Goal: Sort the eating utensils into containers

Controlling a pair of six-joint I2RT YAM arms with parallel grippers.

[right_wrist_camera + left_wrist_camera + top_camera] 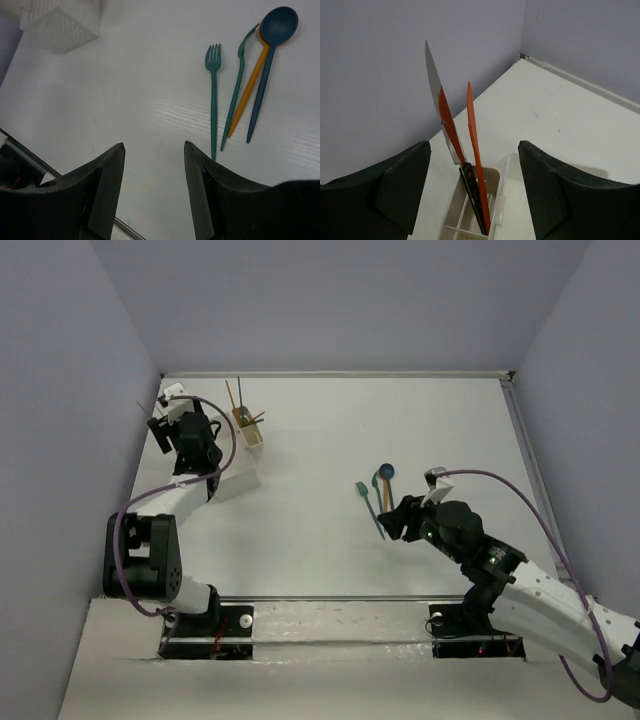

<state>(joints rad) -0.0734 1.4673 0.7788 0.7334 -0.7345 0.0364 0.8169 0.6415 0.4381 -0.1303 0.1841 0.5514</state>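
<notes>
The white container [243, 468] stands at the far left of the surface [400, 410], close to the left wall [70, 390]; thin pieces stick up at a lean from its far end. The left hand [472, 170] hangs right over it, released, its two dark fingers [395, 190] spread wide on either side and touching nothing. The left wrist view shows what the overhead view blurs: a serrated knife [440, 110], pale at the tip and red-orange lower down, and a slimmer orange piece [472, 130] beside it; both stand upright among slatted dividers, though I cannot tell which compartment.

Some other utensils lie flat right of the middle, and the right wrist view sorts them out: a teal fork [214, 100], a second teal piece [239, 90] with a curved neck, an orange stick [248, 92] and a round-bowled teal spoon [272, 50]; the last three bunch together at their heads, the fork just beside them. The right hand [153, 150] hovers near their handle ends, fingers apart, holding nothing; that view also catches the container's dotted white wall in its top-left corner.

A wide stretch of white surface lies between the two groups; a raised rim [525, 450] runs along the right side.
</notes>
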